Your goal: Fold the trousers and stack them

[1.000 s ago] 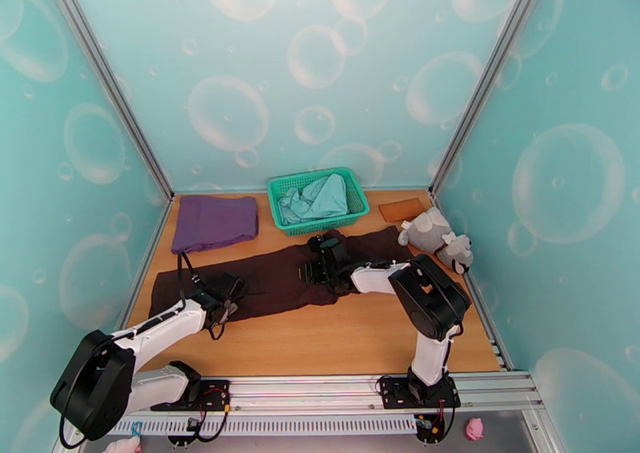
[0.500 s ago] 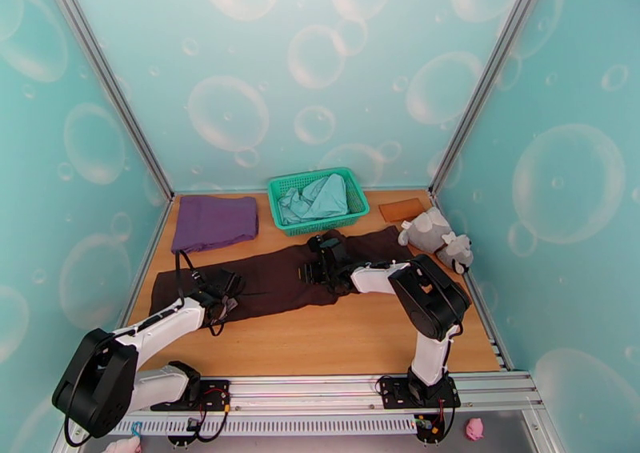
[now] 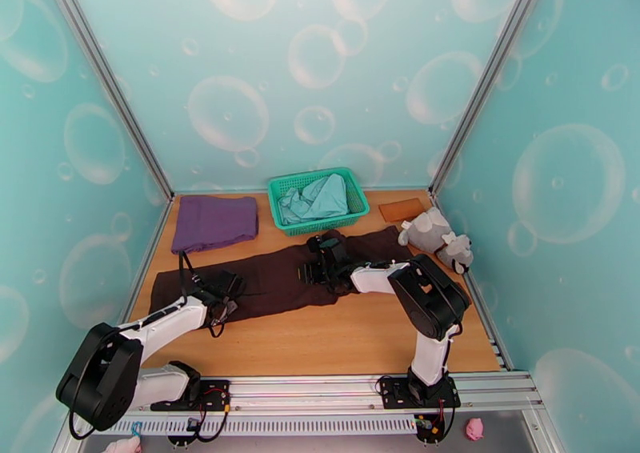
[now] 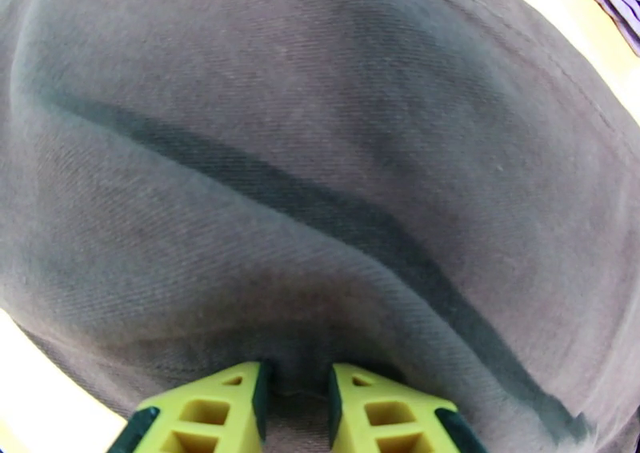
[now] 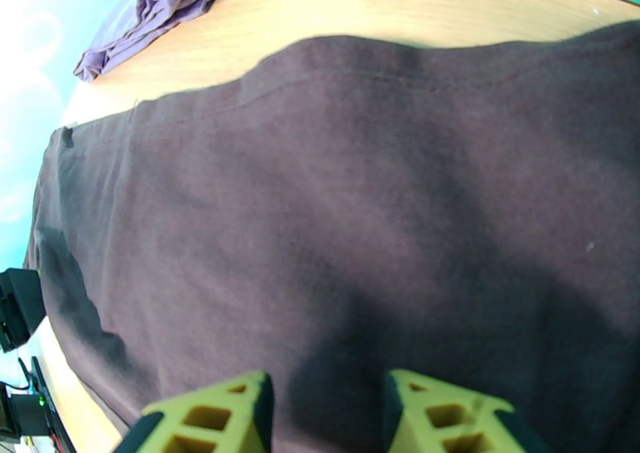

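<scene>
A metal rail (image 3: 320, 389) runs along the near edge, with both arm bases bolted to it, and a small pink object (image 3: 474, 428) lies at its right end. Beyond it is a pale wooden table (image 3: 344, 338), bare in front.

The trousers (image 3: 272, 278) lie flat in a long dark brown band across the middle of the table, from the left edge almost to the right. The left gripper (image 4: 296, 369) is down on their near edge towards the left end. Its yellow fingers are close together with a pucker of brown cloth pinched between them. The right gripper (image 5: 326, 376) rests on the cloth near the middle. Its jaws are part-way apart with fabric between them, and I cannot tell whether they grip it.

Compared with a second ago, the left arm's elbow has drawn slightly inward and its gripper sits a touch further onto the cloth. The right arm and the trousers lie as before.

Behind the trousers, a folded purple cloth (image 3: 214, 221) lies at the far left. A green mesh basket (image 3: 320, 225) holding a pale teal garment (image 3: 320, 197) is in the far centre. To its right are a flat brown pad (image 3: 402, 209) and a grey plush toy (image 3: 436, 238) against the right wall. Teal walls (image 3: 280, 86) printed with bubbles enclose the table on three sides, joined by metal corner posts.
</scene>
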`<control>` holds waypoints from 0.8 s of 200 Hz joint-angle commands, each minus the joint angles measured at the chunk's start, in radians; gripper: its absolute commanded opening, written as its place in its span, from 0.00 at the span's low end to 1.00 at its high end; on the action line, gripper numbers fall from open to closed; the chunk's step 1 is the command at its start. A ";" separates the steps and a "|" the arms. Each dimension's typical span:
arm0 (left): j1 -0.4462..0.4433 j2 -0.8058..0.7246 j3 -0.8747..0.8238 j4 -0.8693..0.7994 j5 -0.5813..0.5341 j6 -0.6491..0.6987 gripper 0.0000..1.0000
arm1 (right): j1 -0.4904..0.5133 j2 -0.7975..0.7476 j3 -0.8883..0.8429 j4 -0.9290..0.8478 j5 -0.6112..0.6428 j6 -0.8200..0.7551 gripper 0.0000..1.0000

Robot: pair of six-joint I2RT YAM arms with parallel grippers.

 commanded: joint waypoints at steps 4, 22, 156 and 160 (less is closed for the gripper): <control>0.017 0.003 -0.014 -0.035 -0.018 -0.023 0.24 | 0.008 0.040 0.007 -0.044 -0.024 -0.019 0.43; 0.019 -0.006 -0.010 -0.026 -0.030 -0.019 0.17 | 0.010 0.043 0.008 -0.046 -0.024 -0.021 0.43; 0.031 -0.290 -0.042 -0.177 -0.046 -0.077 0.00 | 0.003 0.060 0.014 -0.042 -0.038 -0.013 0.43; 0.031 -0.302 -0.045 -0.181 -0.042 -0.078 0.00 | 0.003 0.060 0.015 -0.042 -0.040 -0.013 0.43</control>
